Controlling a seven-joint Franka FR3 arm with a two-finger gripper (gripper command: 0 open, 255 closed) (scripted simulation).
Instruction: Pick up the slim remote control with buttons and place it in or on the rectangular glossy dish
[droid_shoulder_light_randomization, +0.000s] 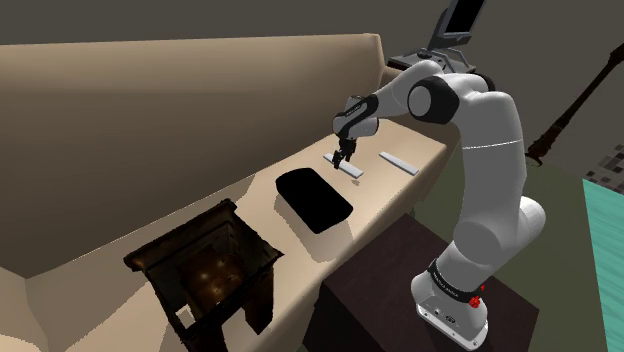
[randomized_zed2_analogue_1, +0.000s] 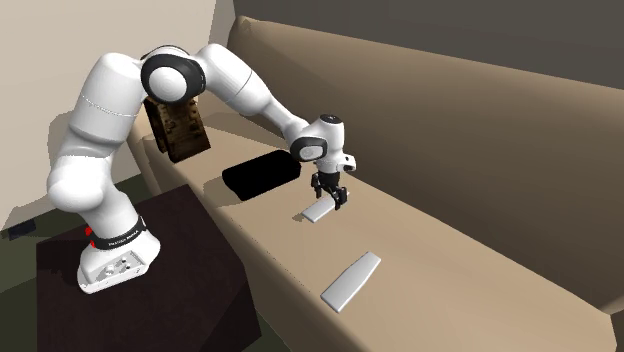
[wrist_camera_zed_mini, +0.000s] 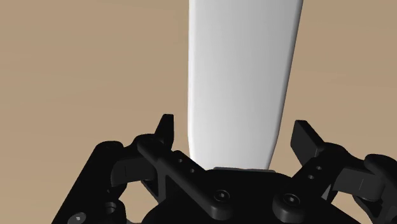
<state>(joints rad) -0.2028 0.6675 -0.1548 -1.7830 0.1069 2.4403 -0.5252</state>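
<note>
On the beige sofa (droid_shoulder_light_randomization: 240, 205) seat the tool (droid_shoulder_light_randomization: 345, 160) (randomized_zed2_analogue_1: 331, 197) (wrist_camera_zed_mini: 235, 137) hangs low over one end of a white remote (droid_shoulder_light_randomization: 355, 174) (randomized_zed2_analogue_1: 320, 211) (wrist_camera_zed_mini: 242, 76). Its fingers stand open on either side of the remote, not clasping it. A black dish (droid_shoulder_light_randomization: 313, 199) (randomized_zed2_analogue_1: 260, 176) lies near on the seat, toward the shoulder view's left. A second remote (droid_shoulder_light_randomization: 398, 162) (randomized_zed2_analogue_1: 351, 280) lies apart on the other side.

No legible text or markings.
</note>
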